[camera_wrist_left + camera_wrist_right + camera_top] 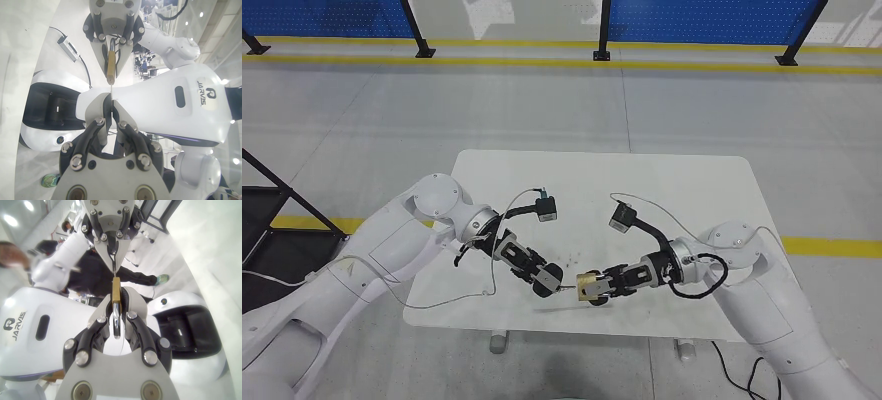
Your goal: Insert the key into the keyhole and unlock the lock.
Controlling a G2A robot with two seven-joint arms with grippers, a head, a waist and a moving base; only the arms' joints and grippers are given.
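Mostly hidden: head of the key (111, 91), buried between the pressed-together fingers of the left gripper (111, 101), with only a thin blade poking out. From above, no more than a faint line between the two tools. Blade tip meeting the end face of the brass padlock (116, 289); how far in, impossible to tell. Shackle (116, 321) lying back between the fingers of the right gripper (117, 297), partly covered by them; whether latched or sprung, cannot tell. Left gripper: pinched tight on the key. Right gripper: clamped on the padlock's flat sides, brass body sticking out past the fingertips toward the key. Both over the front part of the white table (642, 180), tools tip to tip, key and padlock in one line.
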